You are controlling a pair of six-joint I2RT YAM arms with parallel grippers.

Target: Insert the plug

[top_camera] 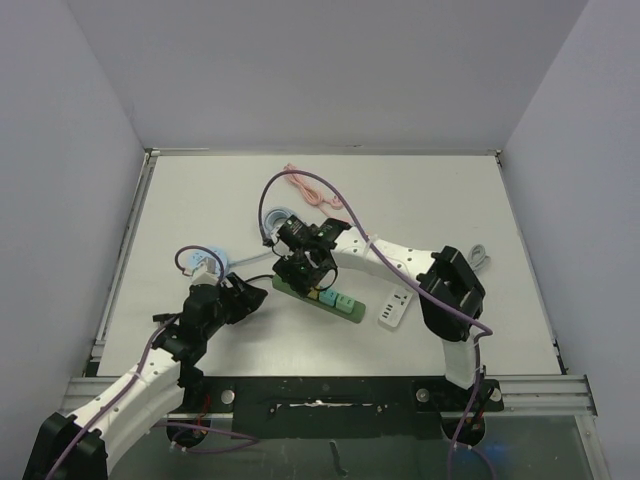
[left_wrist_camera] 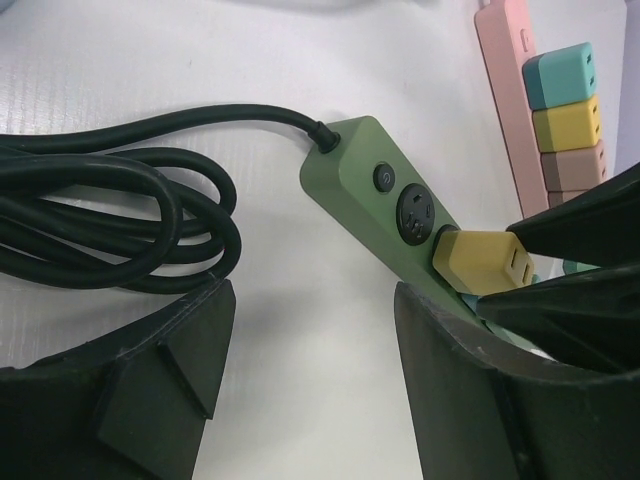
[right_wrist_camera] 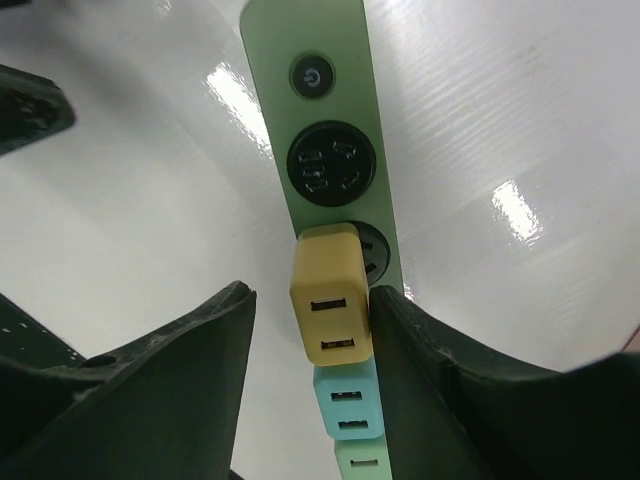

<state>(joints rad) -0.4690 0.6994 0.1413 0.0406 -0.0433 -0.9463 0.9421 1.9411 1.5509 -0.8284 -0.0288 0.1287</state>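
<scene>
Your right gripper (right_wrist_camera: pixel 312 300) stands spread around the yellow plug (right_wrist_camera: pixel 330 285) on the green power strip (right_wrist_camera: pixel 268 40); your left gripper (left_wrist_camera: pixel 312 300) gapes empty beside it.

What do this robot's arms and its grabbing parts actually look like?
Both the left arm and right arm are white links joined by chunky black joints, with thin purple cables looping alongside. The left end effector and right end effector are black, each with two matte, wedge-shaped fingers.

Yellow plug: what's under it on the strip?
A round socket of the green power strip, only its edge showing past the yellow plug. Prongs are covered; seating can't be seen.
</scene>
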